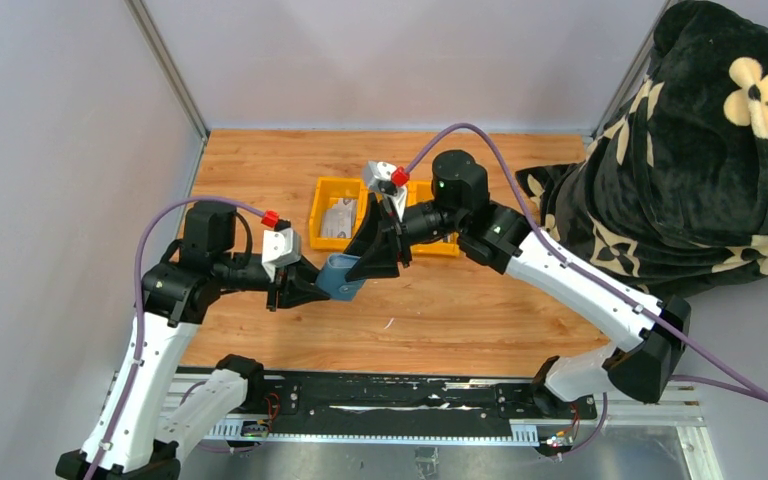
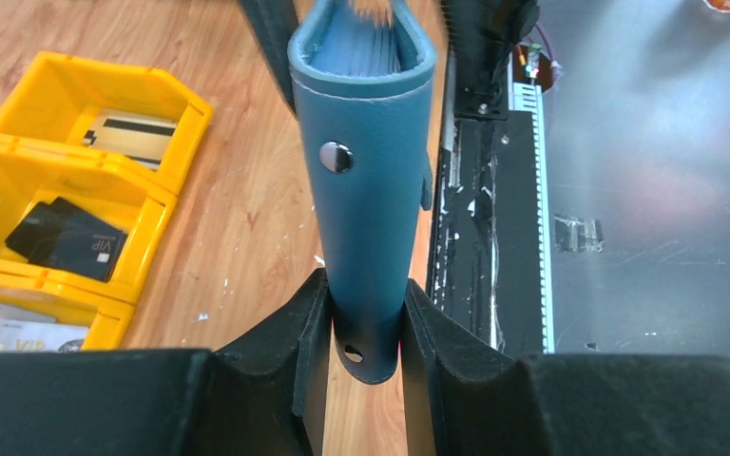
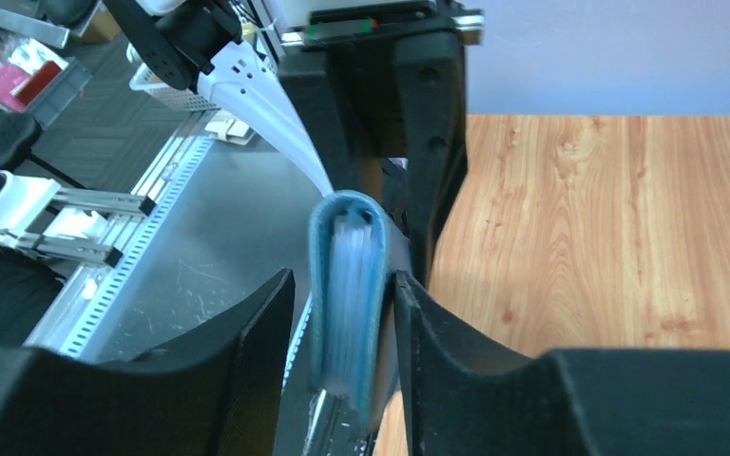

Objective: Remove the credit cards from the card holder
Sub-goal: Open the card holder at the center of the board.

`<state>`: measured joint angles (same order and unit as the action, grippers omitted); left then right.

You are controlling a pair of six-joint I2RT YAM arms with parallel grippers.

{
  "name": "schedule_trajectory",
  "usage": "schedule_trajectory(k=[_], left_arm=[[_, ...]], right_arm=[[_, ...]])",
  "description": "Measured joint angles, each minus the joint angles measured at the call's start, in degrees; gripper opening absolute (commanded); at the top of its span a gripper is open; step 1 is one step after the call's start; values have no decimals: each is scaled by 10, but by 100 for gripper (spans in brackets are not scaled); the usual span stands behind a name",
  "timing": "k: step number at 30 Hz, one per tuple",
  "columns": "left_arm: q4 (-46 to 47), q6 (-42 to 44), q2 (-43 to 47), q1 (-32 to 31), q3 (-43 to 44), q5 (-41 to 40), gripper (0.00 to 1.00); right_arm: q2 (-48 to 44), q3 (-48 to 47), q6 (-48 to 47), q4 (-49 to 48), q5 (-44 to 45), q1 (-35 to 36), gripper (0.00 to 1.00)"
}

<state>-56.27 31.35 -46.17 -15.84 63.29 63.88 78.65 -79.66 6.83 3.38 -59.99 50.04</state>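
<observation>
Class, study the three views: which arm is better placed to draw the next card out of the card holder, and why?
Right. The left tool is clamped on the card holder, steadying it. The right tool straddles its other end, jaws not closed, where pale card edges show.

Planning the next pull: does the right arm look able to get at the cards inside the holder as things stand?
Probably not: the right gripper straddles the folded card holder, whose covers shield the credit cards.
</observation>
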Motion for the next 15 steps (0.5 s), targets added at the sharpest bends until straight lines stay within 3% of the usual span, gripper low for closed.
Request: schedule_trajectory(k=[8, 15], left_arm=[[-2, -18, -8, -2, 9, -28, 0], [137, -185, 46, -4, -33, -79, 0]], right_arm=[[-48, 91, 70, -118, 62, 14, 58], [-103, 189, 145, -215, 216, 14, 68]])
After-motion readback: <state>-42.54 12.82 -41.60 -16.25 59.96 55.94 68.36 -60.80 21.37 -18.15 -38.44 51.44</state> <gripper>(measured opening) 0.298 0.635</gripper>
